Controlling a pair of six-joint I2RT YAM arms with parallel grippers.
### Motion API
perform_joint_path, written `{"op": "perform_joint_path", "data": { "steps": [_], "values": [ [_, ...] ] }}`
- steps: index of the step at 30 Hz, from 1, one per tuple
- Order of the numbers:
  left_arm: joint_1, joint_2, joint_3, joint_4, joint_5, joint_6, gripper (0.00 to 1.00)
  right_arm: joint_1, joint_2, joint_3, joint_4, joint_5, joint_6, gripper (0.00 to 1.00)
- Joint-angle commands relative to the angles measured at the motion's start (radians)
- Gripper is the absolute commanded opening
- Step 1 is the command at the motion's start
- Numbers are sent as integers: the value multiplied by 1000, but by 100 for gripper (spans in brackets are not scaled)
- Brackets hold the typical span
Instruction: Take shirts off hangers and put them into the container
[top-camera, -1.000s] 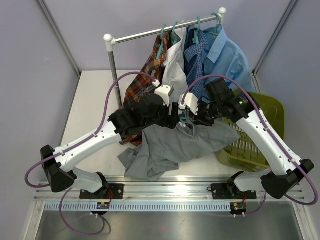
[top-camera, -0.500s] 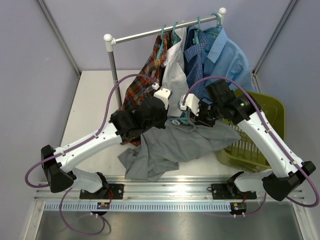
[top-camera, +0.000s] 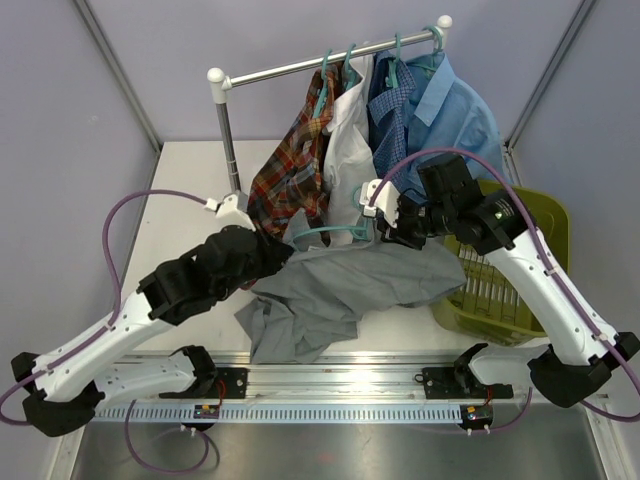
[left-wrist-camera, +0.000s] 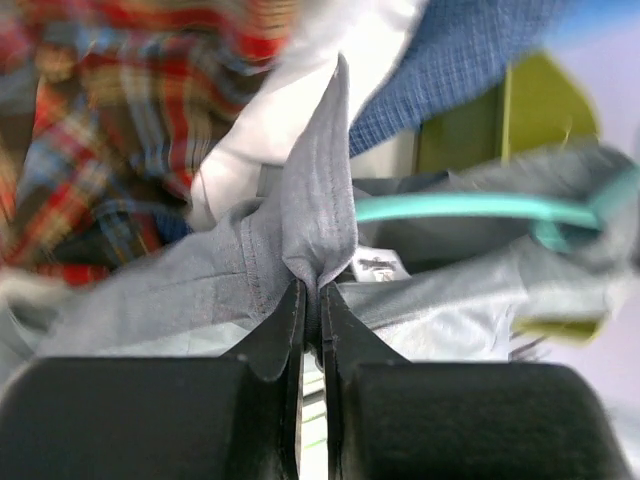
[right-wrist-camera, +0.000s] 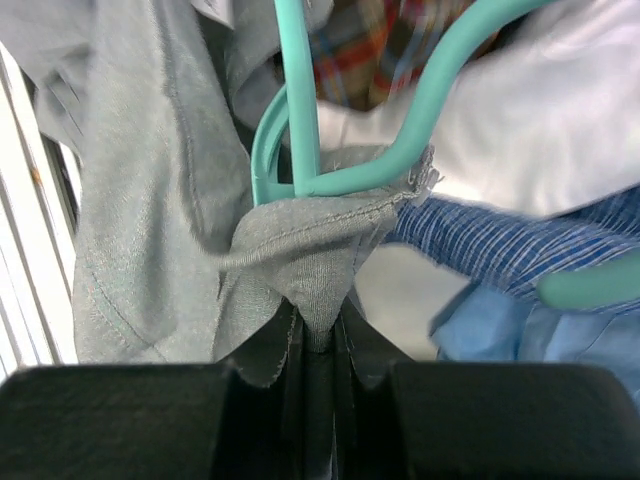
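Observation:
The grey shirt (top-camera: 330, 290) is stretched between both grippers above the table, its lower part heaped on the tabletop. My left gripper (top-camera: 285, 252) (left-wrist-camera: 312, 295) is shut on a fold of it. At the other end my right gripper (top-camera: 378, 225) (right-wrist-camera: 318, 325) pinches the shirt's stitched edge just under a teal hanger (top-camera: 325, 234) (right-wrist-camera: 300, 100) (left-wrist-camera: 460, 208), which lies bared across the gap between the grippers. Plaid (top-camera: 290, 175), white (top-camera: 345, 150), dark blue check (top-camera: 395, 120) and light blue (top-camera: 460, 110) shirts hang on hangers behind. The olive container (top-camera: 540, 215) sits at the right.
A silver rail (top-camera: 300, 68) with white ball ends stands on a post (top-camera: 229, 140) at the back and carries the hanging shirts. Grey walls enclose the table on three sides. The arm bases and a slotted metal strip run along the near edge.
My left gripper closed on the grey shirt and pulled it left and toward the near edge, exposing the hanger. The right gripper rose slightly, still gripping.

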Motion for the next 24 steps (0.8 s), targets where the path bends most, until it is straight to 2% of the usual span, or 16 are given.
{"op": "perform_joint_path", "data": {
  "steps": [1, 5, 9, 10, 11, 13, 15, 17, 20, 21, 22, 23, 24],
  "values": [
    [61, 4, -1, -323, -198, -281, 0, -23, -40, 131, -79, 22, -35, 0],
    [110, -14, -52, -300, -183, -337, 5, -32, -34, 211, -130, -79, -43, 0],
    [115, -39, -81, -226, -123, -302, 8, -50, -40, 188, -86, -3, 2, 0],
    [113, -65, -90, -204, -108, -289, 31, -53, -43, 177, -64, 18, 5, 0],
    [115, -85, -105, -176, -77, -250, 39, -58, -45, 168, -52, 25, 14, 0],
    [115, -151, -156, -107, -54, -234, 39, -66, -48, 156, -27, 29, 37, 0],
    [116, -186, -193, -101, -77, -251, 43, -72, -49, 159, -18, 26, 45, 0],
    [118, -214, -199, -139, -134, -286, 59, -78, -51, 173, -21, 8, 40, 0],
    [118, -228, -202, -121, -128, -250, 71, -79, -51, 179, -26, -23, 42, 0],
    [118, -234, -210, -87, -116, -211, 75, -78, -46, 177, -24, -18, 43, 0],
    [118, -238, -216, -48, -96, -106, 80, -79, -45, 174, -20, -15, 46, 0],
    [118, -266, -225, 45, -52, -40, 89, -79, -40, 167, -13, -10, 48, 0],
    [118, -283, -236, 103, -21, 37, 92, -78, -39, 164, -7, -9, 49, 0]
  ]
}}
